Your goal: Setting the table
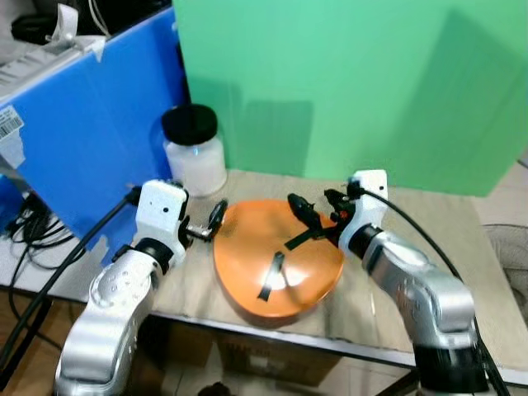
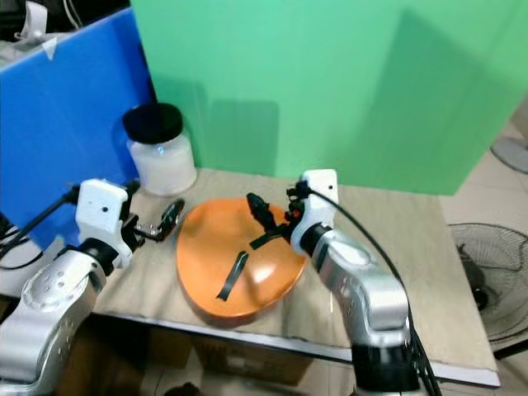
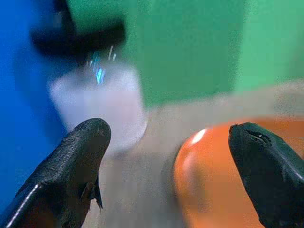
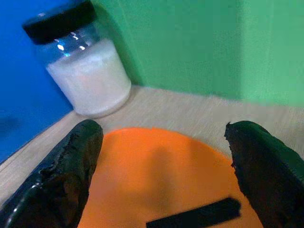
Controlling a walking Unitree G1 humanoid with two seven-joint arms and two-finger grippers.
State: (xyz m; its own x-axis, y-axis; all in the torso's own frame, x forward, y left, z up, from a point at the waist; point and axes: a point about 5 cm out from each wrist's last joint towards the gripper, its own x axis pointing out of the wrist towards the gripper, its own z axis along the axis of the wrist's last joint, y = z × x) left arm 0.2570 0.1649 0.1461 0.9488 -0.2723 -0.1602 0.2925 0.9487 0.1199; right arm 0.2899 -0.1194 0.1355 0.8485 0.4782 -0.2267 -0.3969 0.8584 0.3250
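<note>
- A green backdrop (image 1: 355,82) stands behind the wooden table (image 1: 429,239), with a blue panel (image 1: 91,124) along the side beyond the left arm.
- Both silver arms reach in over the near edge of the table, elbows bent, forearms angling toward each other across the middle.
- The right arm comes in from the near right corner, its white wrist block raised above the far right rim of an orange plate (image 1: 276,260). The right gripper (image 1: 312,216) hangs over the plate's far half, fingers spread wide; in the right wrist view the plate's orange face fills the gap between the two pads (image 4: 71,166).
- The left arm rises from below the table edge and levels out low over the wood. The left gripper (image 1: 210,221) points at the plate's left rim, fingers parted; in the left wrist view one fingertip (image 3: 266,166) sits over the orange rim while the other lies over bare table.
- The plate rests flat near the front edge, between the two grippers, with two black strips (image 1: 285,260) lying on its surface.
- A clear jar (image 1: 194,153) of white contents with a black lid stands past the left fingers, near the blue panel and apart from the plate.
</note>
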